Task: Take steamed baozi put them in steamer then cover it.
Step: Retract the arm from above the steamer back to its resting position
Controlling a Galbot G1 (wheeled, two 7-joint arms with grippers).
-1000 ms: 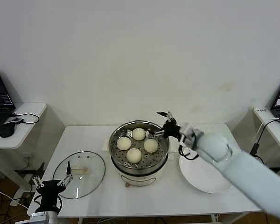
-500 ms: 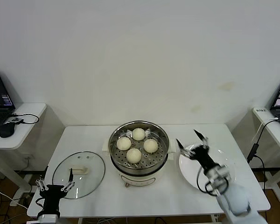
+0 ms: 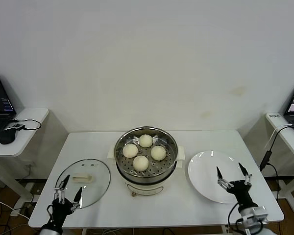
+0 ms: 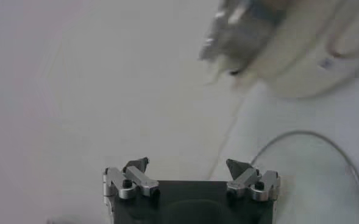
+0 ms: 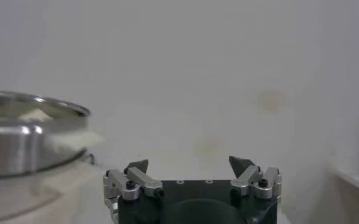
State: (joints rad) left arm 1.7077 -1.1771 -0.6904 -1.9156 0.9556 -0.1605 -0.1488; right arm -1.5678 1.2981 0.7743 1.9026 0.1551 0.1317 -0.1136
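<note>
All four baozi (image 3: 144,151) lie on the perforated tray inside the steamer (image 3: 146,175), which stands in the middle of the bench (image 3: 186,205), so in my judgement the loading is finished and only the covering is left. The cover (image 3: 83,181) lies flat on the bench to the left of the steamer, near the front edge, with its bar handle turned up; this makes it easy to take from above. The left hand (image 3: 68,193) is low at the front-left edge, just beside the near rim of the cover, its fingers spread and holding nothing; it seems the natural arm for the lid. The right hand (image 3: 231,177) is also released and empty, low at the front right, over the near edge of the plate (image 3: 206,171), which has no bun on it. Between cover and steamer the bench is bare, so the lid has a free way across. The lid must rise above the steamer rim before moving sideways, otherwise it could knock the pot.
</note>
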